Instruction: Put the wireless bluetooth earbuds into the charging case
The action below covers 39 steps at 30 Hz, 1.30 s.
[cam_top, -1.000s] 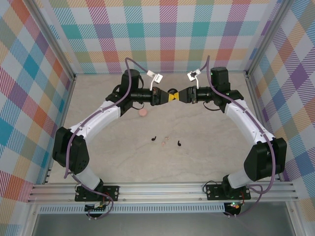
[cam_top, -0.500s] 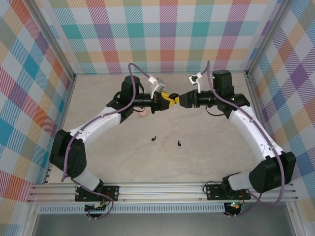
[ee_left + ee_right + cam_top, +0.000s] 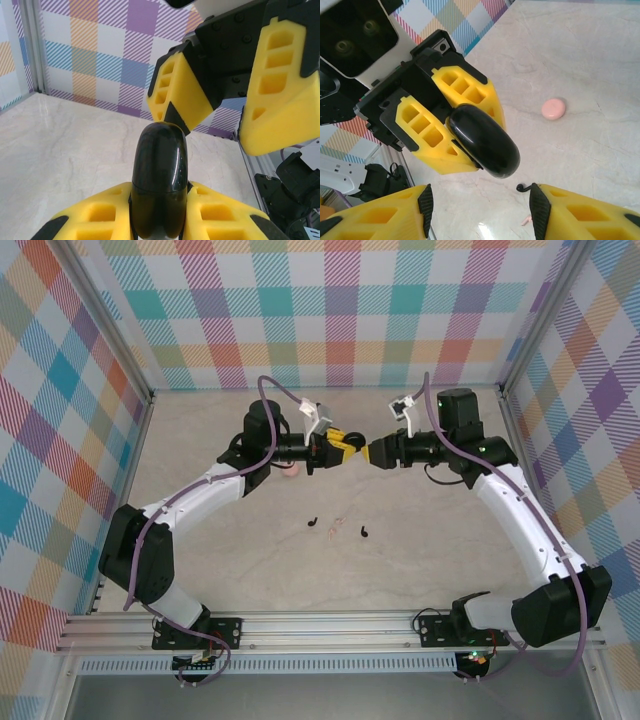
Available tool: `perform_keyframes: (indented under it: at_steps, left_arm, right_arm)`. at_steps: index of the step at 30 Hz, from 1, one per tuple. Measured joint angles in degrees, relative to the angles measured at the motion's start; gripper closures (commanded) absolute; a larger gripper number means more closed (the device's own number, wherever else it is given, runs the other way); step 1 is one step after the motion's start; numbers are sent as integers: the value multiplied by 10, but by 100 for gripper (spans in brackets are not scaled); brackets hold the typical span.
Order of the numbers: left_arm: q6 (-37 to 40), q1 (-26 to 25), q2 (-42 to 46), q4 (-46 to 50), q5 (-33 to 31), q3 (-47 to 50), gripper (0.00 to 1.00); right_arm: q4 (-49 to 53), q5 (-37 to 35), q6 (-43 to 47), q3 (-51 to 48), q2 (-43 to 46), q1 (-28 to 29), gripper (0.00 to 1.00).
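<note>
Black, shiny, egg-shaped charging case point(image 3: 161, 170) held up in the air

We see the left gripper point(image 3: 345, 443) pinching the fat end of the charging case, with a yellow foam finger point(image 3: 95, 220) pressed on each side. The case pokes out toward the right gripper point(image 3: 372, 452). Its yellow fingers point(image 3: 280, 100) are spread apart, and the tip of the case sits close to the gap between them. We cannot tell if they touch it. Down on the pale stone-look table point(image 3: 440, 530) lie the two tiny black comma-shaped earbuds point(image 3: 312, 523) point(image 3: 364, 532), apart from each other. A small round pink puck point(image 3: 553, 108) lies on the table beside the left arm.
</note>
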State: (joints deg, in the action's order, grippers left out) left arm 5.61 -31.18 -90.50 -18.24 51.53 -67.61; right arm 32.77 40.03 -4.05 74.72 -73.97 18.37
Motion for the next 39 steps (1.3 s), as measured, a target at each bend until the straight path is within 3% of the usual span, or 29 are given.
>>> perform_keyframes:
  at_steps: [39]
  left_arm:
    - [62, -21, 15, 61, 23, 8, 85]
  right_arm:
    - [-4, -73, -26, 1, -12, 5, 41]
